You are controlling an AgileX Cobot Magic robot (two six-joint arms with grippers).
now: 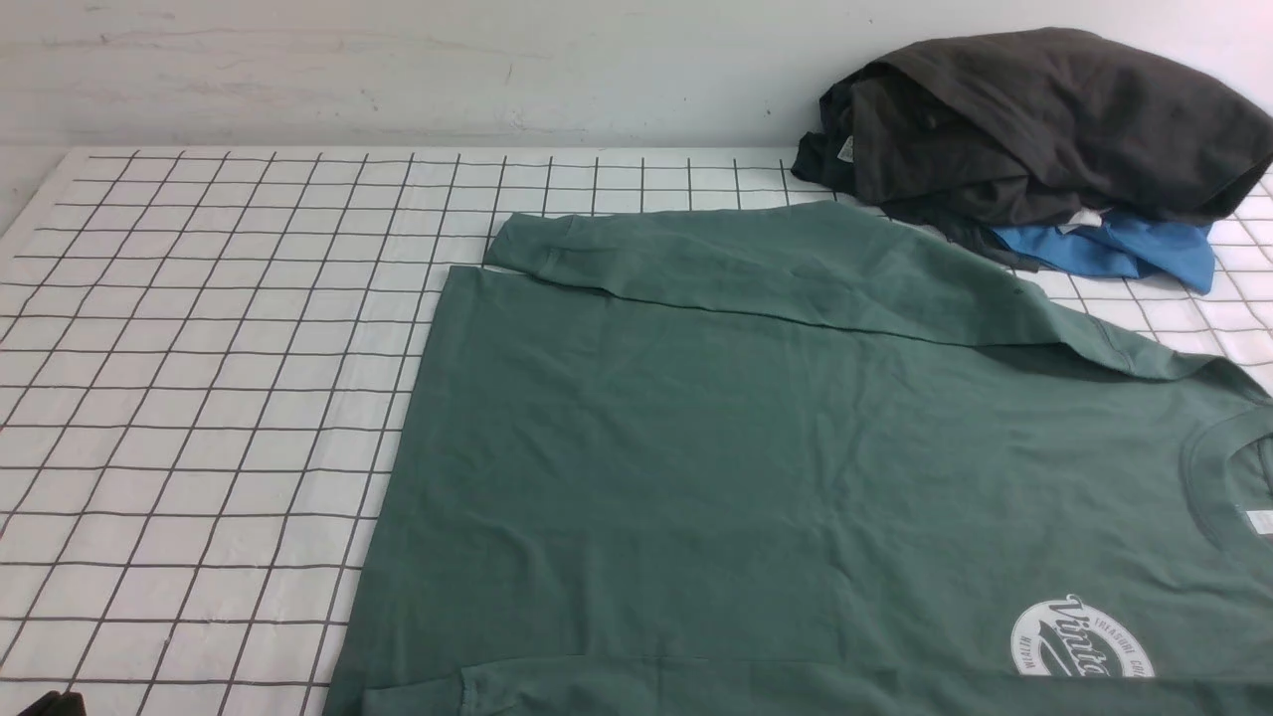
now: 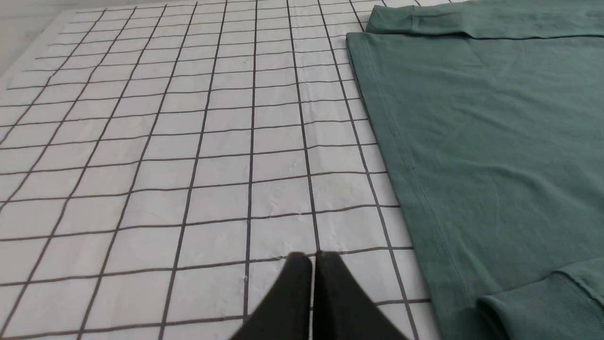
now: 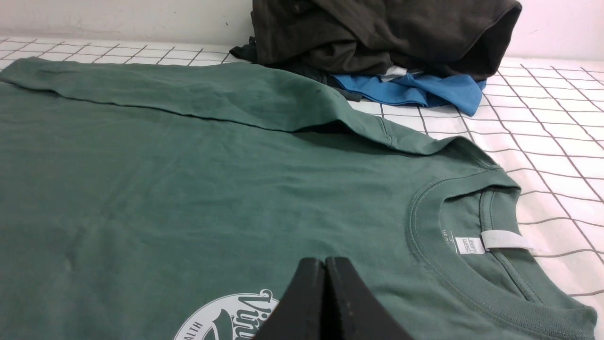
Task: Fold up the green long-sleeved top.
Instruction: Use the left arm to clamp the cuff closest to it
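The green long-sleeved top lies flat on the checked cloth, hem to the left and ribbed neck to the right. Its far sleeve is folded in along the far edge. The near sleeve's cuff rests on the body by the hem. A round white logo shows at the front right. My left gripper is shut and empty over bare cloth, just left of the hem. My right gripper is shut and empty above the chest, beside the logo and short of the neck.
A heap of dark charcoal garments sits at the back right against the wall, with a bright blue garment under it, close to the top's far shoulder. White cloth with a black grid covers the whole table.
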